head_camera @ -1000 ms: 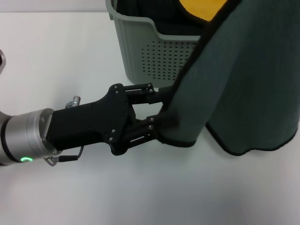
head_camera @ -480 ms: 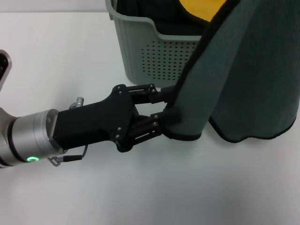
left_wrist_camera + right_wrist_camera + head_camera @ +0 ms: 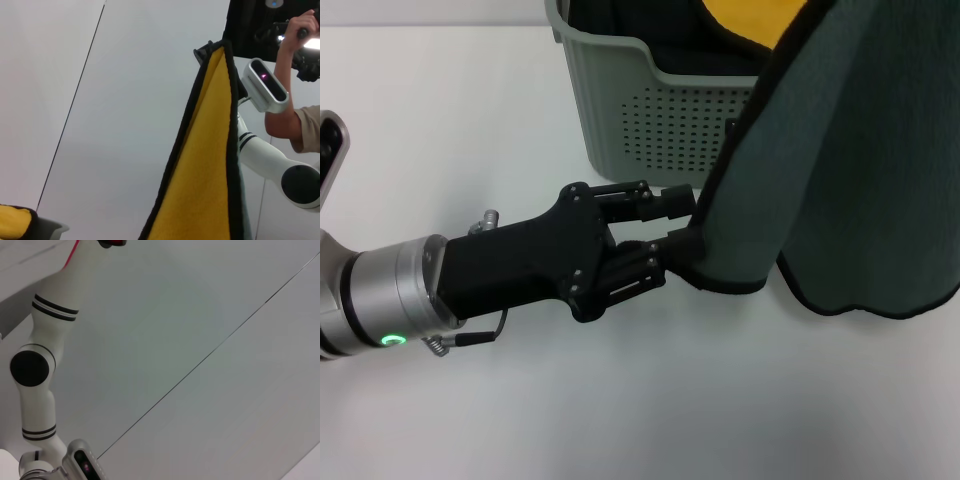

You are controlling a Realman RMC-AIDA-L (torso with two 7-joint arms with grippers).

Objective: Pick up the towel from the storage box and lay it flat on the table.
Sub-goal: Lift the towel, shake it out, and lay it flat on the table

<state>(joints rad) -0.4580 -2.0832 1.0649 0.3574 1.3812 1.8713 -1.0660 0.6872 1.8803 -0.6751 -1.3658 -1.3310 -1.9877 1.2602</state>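
Note:
The dark grey-green towel point(image 3: 850, 170) with black edging hangs in folds from above the picture's top right, in front of the storage box point(image 3: 620, 100); its lower hem sits just over the white table point(image 3: 440, 120). My left gripper point(image 3: 680, 222) reaches in from the left at the towel's lower left corner. It is open: the lower finger touches the hem and the upper finger stops just short of the edge. The right gripper is out of view. In the left wrist view a hanging cloth face point(image 3: 200, 180), yellow with black edging, fills the near field.
A yellow cloth point(image 3: 745, 18) shows at the box's top behind the towel. Bare table lies left of and in front of the box. The wrist views show walls, another white robot arm point(image 3: 270, 155) and a person's arm point(image 3: 282, 105).
The towel's lower corner has shifted right and slipped off my left gripper's lower finger. The left gripper followed slightly to the right and down.

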